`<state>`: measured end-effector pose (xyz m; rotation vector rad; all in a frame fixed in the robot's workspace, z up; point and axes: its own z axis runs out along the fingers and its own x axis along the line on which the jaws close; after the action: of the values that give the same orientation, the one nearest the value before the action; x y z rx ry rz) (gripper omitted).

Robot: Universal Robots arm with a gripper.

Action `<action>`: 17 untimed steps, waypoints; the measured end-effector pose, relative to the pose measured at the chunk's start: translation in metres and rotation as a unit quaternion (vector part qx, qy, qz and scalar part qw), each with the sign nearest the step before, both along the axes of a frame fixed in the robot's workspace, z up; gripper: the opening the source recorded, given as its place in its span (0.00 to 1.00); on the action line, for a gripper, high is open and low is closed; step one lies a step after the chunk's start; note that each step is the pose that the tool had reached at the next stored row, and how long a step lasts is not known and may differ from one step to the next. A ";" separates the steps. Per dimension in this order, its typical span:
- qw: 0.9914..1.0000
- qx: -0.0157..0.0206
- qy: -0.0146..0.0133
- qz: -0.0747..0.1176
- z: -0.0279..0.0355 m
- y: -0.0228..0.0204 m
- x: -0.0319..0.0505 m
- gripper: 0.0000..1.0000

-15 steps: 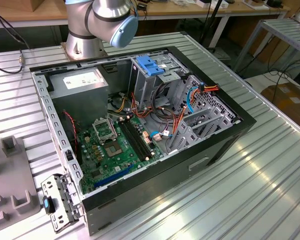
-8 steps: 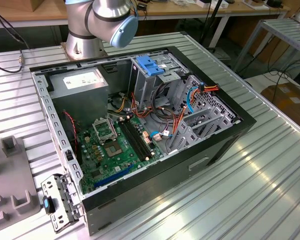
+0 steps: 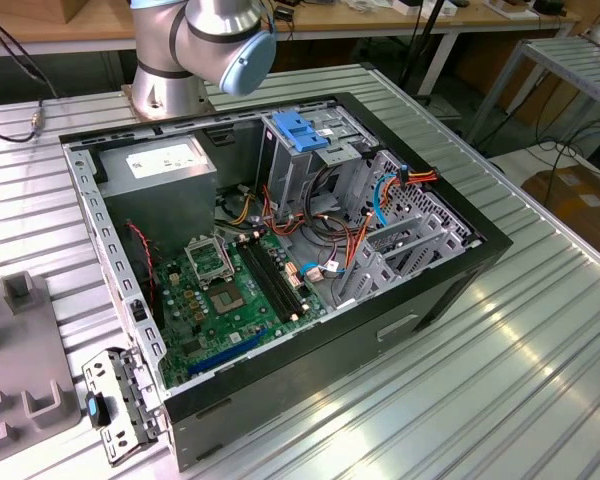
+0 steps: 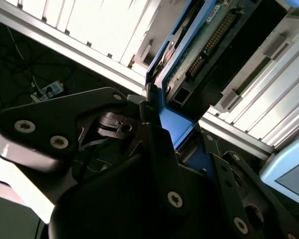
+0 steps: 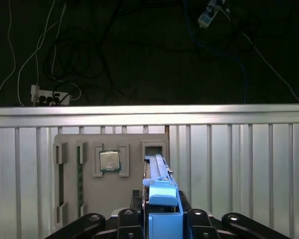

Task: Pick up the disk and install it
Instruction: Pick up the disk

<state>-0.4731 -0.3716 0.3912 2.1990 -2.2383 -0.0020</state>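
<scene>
Gripper (image 5: 163, 213): black fingers clamped on the disk (image 5: 158, 172) by its smooth blue plastic rail (image 5: 163, 196); green circuit board (image 4: 202, 42) exposed. Disk edge-on over matte grey holder tray (image 5: 114, 199), beside square metal chip (image 5: 109, 161).

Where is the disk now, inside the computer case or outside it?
Outside: the gripper is shut on the disk, which stands on edge at the grey tray.

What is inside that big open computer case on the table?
A green motherboard, a grey power-supply box, a metal cage with a blue latch, and orange and blue cables. The cage and cables cover whatever lies beneath them.
</scene>
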 end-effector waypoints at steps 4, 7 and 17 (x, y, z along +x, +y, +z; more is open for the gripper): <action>1.000 0.000 0.000 0.000 0.0178 0.0000 0.0000 0.37; 1.000 0.000 0.000 0.000 0.0205 0.0000 0.0000 0.37; 1.000 0.000 0.000 0.000 0.0302 0.0000 0.0000 0.37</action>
<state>-0.4731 -0.3716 0.4214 2.1991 -2.2383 -0.0020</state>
